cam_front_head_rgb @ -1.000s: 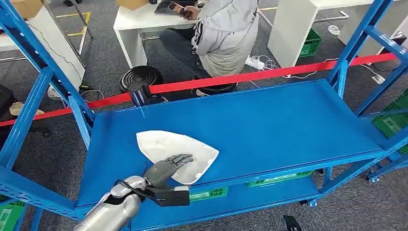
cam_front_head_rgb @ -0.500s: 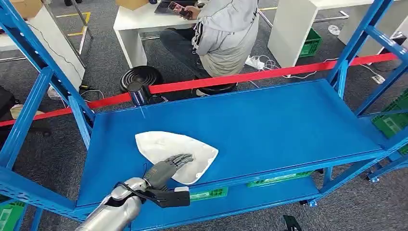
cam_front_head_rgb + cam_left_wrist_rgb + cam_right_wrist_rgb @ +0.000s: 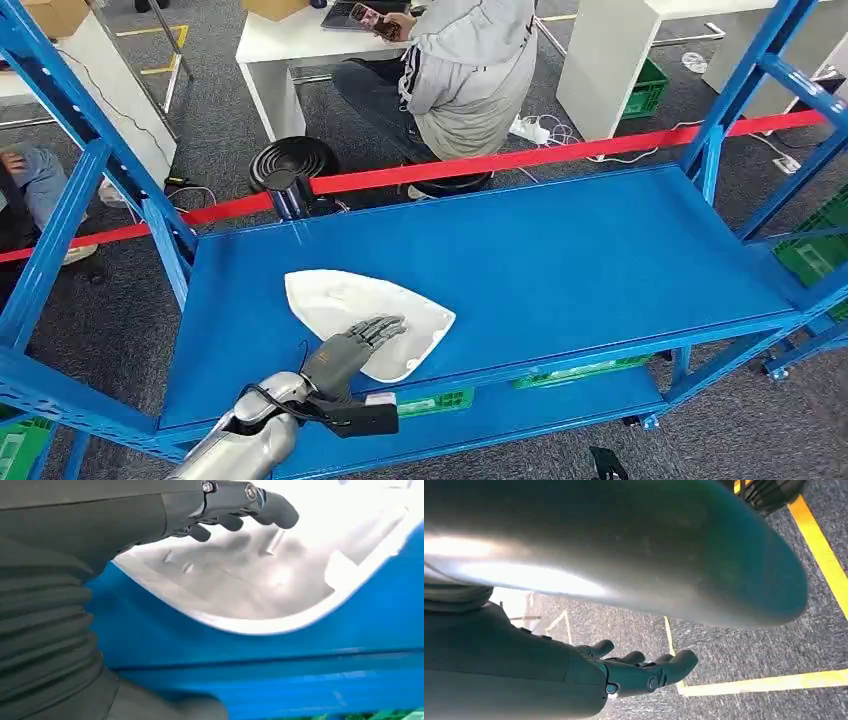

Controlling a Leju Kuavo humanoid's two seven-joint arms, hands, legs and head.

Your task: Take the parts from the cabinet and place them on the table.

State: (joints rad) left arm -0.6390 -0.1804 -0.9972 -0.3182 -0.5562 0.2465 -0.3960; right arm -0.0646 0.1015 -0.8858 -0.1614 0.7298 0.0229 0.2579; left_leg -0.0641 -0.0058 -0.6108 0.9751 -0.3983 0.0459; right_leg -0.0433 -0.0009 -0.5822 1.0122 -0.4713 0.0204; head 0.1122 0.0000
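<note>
A white, roughly triangular shell-like part (image 3: 345,300) lies hollow side up on the blue shelf (image 3: 560,260) of the cabinet, near its front left. My left hand (image 3: 350,350) reaches over the part's near edge with its fingers stretched out flat above the hollow. In the left wrist view the dark fingers (image 3: 235,505) hover just over the part (image 3: 260,580) without closing on it. My right hand (image 3: 624,672) hangs over grey carpet, fingers loosely apart and holding nothing.
Blue uprights (image 3: 90,170) frame the shelf on both sides. A red barrier tape (image 3: 500,160) runs behind it. Beyond sits a person in a grey hoodie (image 3: 470,70) at a white desk (image 3: 290,40). Green crates (image 3: 435,403) stand under the shelf.
My left hand has crept slightly further forward over the part. The part has hardly moved.
</note>
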